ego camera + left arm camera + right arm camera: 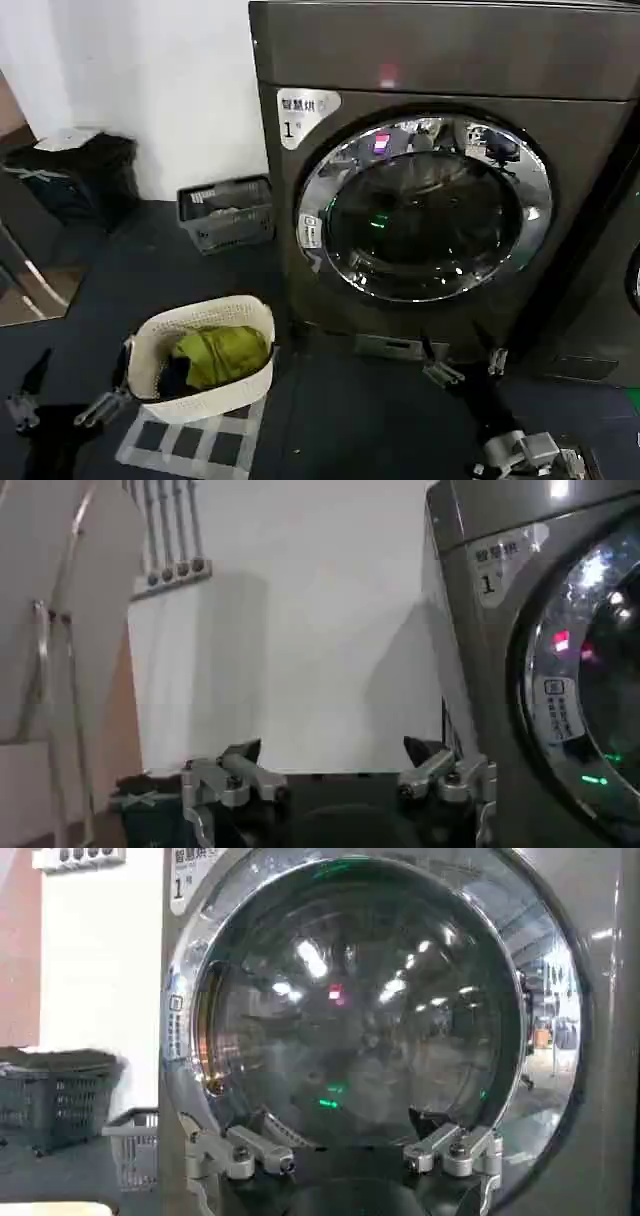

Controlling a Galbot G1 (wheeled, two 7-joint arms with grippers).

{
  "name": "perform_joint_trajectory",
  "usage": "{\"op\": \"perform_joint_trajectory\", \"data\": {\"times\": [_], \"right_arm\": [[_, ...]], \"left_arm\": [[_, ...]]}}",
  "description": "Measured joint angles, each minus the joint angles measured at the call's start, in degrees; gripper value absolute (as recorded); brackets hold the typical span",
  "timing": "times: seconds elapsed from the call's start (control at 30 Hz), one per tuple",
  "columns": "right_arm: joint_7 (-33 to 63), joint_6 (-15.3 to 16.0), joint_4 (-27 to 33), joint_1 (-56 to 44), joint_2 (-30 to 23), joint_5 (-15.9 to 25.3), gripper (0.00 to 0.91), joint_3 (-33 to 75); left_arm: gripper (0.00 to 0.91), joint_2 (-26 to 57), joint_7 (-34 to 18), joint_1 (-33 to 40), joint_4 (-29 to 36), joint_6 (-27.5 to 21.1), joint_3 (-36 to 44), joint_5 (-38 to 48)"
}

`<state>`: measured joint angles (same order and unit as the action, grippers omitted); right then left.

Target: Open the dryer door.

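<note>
The dryer door point(425, 208) is seen shut on the dryer point(440, 60); the spread-open right claw point(466, 368) is held low before it, untouched. The left claw point(62, 408), also open, is parked beside the laundry basket point(205, 365).

The left gripper point(335, 770) sits low with its fingers spread wide apart, holding nothing. Beyond it stands a white wall point(300, 660). Beside it rises the dryer point(480, 660), its door point(585, 680) shut.

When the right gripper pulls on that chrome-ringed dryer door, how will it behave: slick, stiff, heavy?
The dryer door looks shut flush against the dryer, so it will probably resist until a latch gives. Its polished chrome ring is likely slippery. The right gripper, open before it, would probably feel a rigid, fairly heavy swing.
</note>
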<state>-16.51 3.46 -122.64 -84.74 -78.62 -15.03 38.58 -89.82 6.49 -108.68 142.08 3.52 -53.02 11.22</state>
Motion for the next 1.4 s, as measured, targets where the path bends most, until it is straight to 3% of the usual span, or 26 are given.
{"op": "perform_joint_trajectory", "data": {"times": [0.23, 0.4, 0.73, 1.4], "right_arm": [[-5.21, 2.19, 3.70, 6.62, 4.85, -4.17, 0.907, -1.56], [-8.24, 2.27, 6.57, 11.15, 7.84, -4.37, 0.907, -3.74], [-9.27, 2.69, 11.28, 18.96, 12.46, -4.90, 0.907, -10.35], [-9.05, 3.30, 19.18, 30.64, 12.88, -4.57, 0.907, -20.78]], "left_arm": [[0.907, 0.52, -0.80, 0.01, 1.31, -2.80, 1.73, -4.77], [0.907, 0.30, -0.88, 0.28, 2.43, -5.87, 2.35, -5.16], [0.907, -0.17, -0.50, 0.13, 2.76, -5.61, 2.18, -5.86], [0.907, -0.36, 0.71, 0.62, 2.00, -6.00, 2.41, -5.17]]}}
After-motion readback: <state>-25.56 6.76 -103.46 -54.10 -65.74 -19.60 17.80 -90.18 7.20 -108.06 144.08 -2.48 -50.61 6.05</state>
